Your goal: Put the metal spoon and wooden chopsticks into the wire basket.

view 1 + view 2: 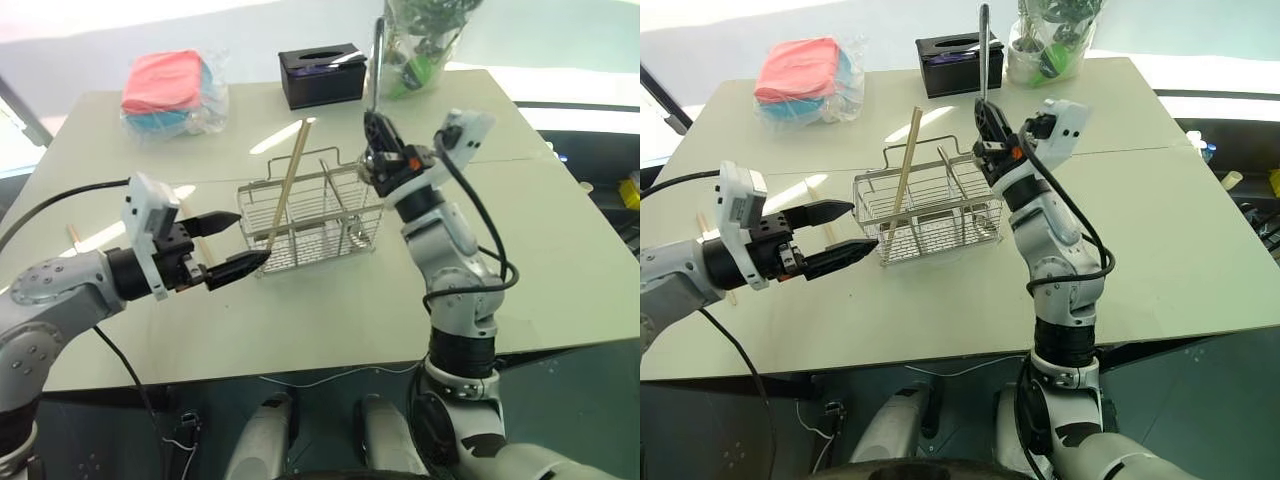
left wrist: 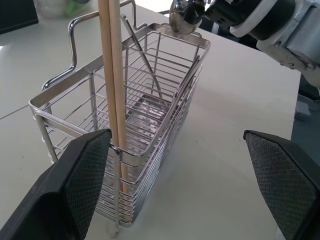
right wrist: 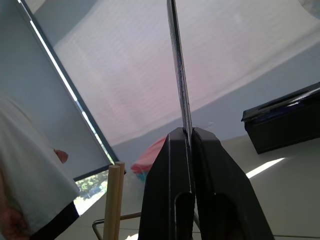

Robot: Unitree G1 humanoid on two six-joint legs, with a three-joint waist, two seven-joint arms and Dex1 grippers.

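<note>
The wire basket (image 1: 312, 218) stands mid-table. The wooden chopsticks (image 1: 288, 185) stand in its left end, leaning and rising above the rim; they are close up in the left wrist view as chopsticks (image 2: 113, 75). My right gripper (image 1: 378, 135) is shut on the metal spoon (image 1: 984, 45). It holds the spoon upright over the basket's right end, handle up, and the bowl (image 2: 182, 16) hangs just above the rim. In the right wrist view the fingers (image 3: 170, 165) pinch the thin handle (image 3: 178, 60). My left gripper (image 1: 250, 238) is open and empty beside the basket's left end.
A black tissue box (image 1: 322, 75) sits behind the basket. A bag of pink and blue cloth (image 1: 170, 88) lies at the back left and a clear bag with green items (image 1: 420, 45) at the back right. A person in white (image 3: 25, 170) stands beyond the table.
</note>
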